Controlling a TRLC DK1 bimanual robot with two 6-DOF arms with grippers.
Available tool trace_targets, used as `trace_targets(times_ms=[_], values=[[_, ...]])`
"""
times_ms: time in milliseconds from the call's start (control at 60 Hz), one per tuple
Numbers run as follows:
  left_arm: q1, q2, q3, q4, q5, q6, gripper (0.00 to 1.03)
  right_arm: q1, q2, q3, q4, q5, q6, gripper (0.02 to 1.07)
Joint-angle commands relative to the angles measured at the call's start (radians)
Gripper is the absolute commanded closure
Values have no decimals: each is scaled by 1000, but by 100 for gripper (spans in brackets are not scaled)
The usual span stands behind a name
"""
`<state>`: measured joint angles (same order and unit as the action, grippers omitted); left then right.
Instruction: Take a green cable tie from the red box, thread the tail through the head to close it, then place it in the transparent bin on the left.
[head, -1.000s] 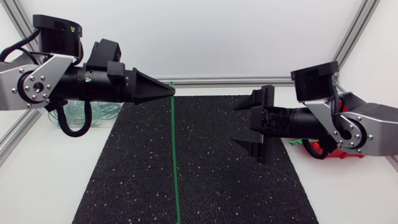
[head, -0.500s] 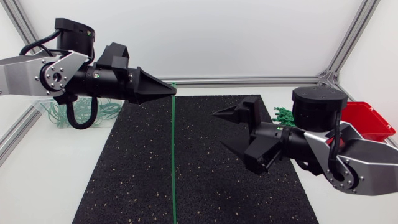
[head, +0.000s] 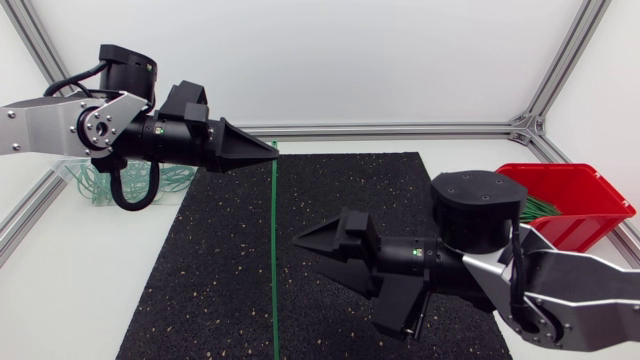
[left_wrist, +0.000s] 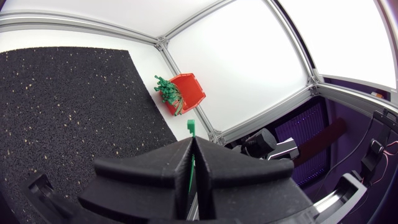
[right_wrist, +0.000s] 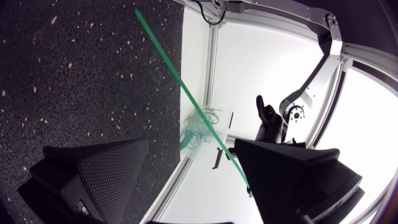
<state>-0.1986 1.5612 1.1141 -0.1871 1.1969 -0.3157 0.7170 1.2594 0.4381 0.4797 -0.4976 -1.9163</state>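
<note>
My left gripper is shut on the head end of a green cable tie, which hangs straight down over the black mat. In the left wrist view the tie's head pokes out just past the closed fingertips of that gripper. My right gripper stands open, low over the mat just right of the hanging tie. In the right wrist view the tie runs slantwise between the open fingers, touching neither. The red box with green ties is at the right. The transparent bin is far left.
Aluminium frame rails border the table at the back and sides. The bin holds several closed green ties. The red box sits in the back right corner, beside the mat's edge.
My right arm has swung away from the red box, forward and leftward, bringing its open gripper up to the hanging tie. The left arm shifted slightly, still holding the tie.
</note>
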Motion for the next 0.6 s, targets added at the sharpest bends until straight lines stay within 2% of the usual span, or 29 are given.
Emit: trace_targets(times_ms=[0, 133, 283, 583], values=[[5, 26, 10, -11, 13, 24, 99, 35, 44, -25, 17, 5, -38, 6], [5, 34, 7, -14, 15, 26, 99, 81, 103, -41, 60, 5, -64, 6], [5, 48, 12, -14, 15, 26, 100, 139, 150, -39, 69, 57, -67, 6], [4, 68, 16, -12, 13, 27, 99, 191, 169, -29, 103, 93, -35, 6]])
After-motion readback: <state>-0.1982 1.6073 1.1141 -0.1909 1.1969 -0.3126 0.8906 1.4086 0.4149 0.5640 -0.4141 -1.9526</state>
